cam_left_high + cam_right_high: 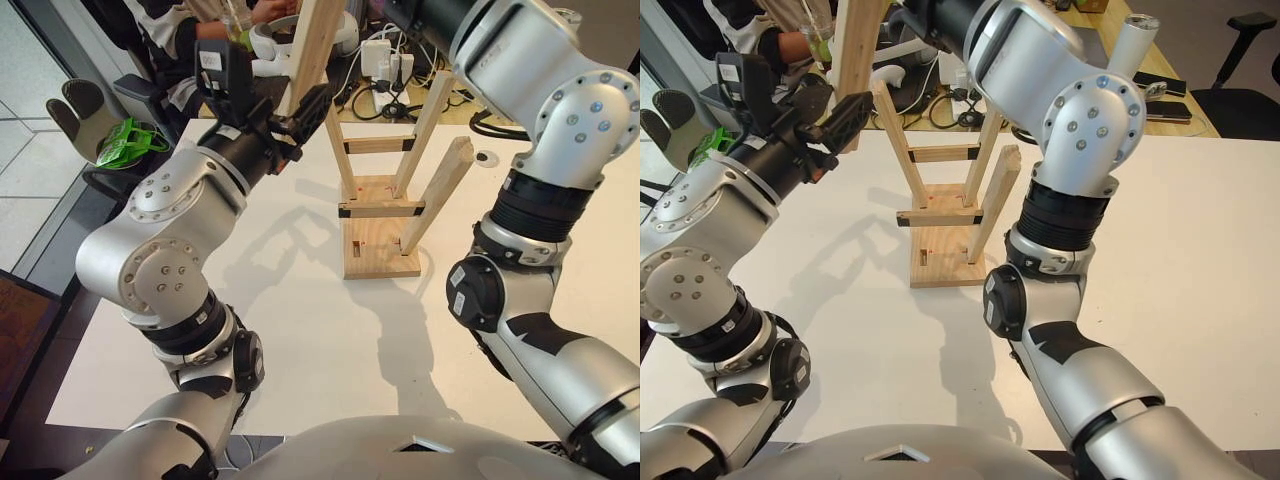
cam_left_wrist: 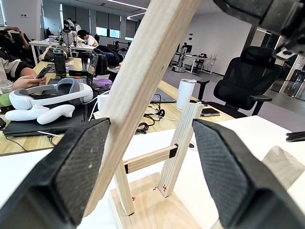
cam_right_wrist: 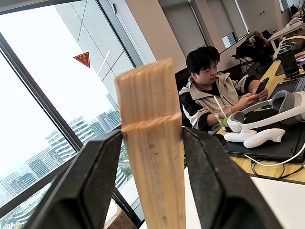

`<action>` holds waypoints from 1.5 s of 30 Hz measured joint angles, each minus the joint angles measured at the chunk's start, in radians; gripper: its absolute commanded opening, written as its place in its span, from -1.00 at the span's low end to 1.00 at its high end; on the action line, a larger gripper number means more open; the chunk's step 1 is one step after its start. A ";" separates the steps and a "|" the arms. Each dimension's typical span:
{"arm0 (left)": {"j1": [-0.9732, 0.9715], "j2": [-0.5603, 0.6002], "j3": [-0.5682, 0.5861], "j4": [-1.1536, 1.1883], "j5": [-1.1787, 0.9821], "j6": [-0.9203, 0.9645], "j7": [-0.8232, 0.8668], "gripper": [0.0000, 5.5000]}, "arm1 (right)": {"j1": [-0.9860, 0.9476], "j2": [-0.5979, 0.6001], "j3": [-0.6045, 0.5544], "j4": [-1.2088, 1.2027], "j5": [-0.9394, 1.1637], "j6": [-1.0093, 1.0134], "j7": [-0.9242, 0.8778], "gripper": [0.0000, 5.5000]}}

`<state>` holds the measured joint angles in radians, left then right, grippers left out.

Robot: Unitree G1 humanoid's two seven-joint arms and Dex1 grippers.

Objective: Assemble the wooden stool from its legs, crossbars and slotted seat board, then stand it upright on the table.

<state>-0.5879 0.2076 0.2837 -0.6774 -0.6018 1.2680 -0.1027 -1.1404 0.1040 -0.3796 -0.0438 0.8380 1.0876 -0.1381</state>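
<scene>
Three legs point(image 1: 437, 195) stand in seat board point(image 1: 375, 264); right tool point(image 3: 152, 183) clamps fourth leg point(image 3: 147, 105).

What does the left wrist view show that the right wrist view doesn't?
Only left wrist: the seat board with standing legs slotted into it, a crossbar between two of them, and the left gripper open, its fingers either side of the held leg. Only right wrist: the right gripper shut on that leg near its end, with a window behind. Both: the held leg and the white headset.
</scene>
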 measured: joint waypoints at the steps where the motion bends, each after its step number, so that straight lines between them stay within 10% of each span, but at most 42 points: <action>1: 0.005 0.010 -0.003 0.000 0.000 0.000 -0.001 0.16 | -0.002 -0.005 0.000 0.006 0.000 -0.002 0.004 -0.26; 28: 0.063 0.102 -0.091 0.000 -0.011 -0.064 -0.061 0.16 | -0.081 -0.119 -0.001 0.071 0.159 0.007 0.039 -0.26; 45: 0.097 0.193 -0.118 0.022 -0.019 -0.086 -0.107 -0.62 | -0.050 -0.116 0.042 0.038 0.210 0.007 0.019 -0.26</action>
<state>-0.4908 0.4009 0.1661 -0.6552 -0.6208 1.1819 -0.2093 -1.1909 -0.0122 -0.3371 -0.0053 1.0476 1.0942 -0.1195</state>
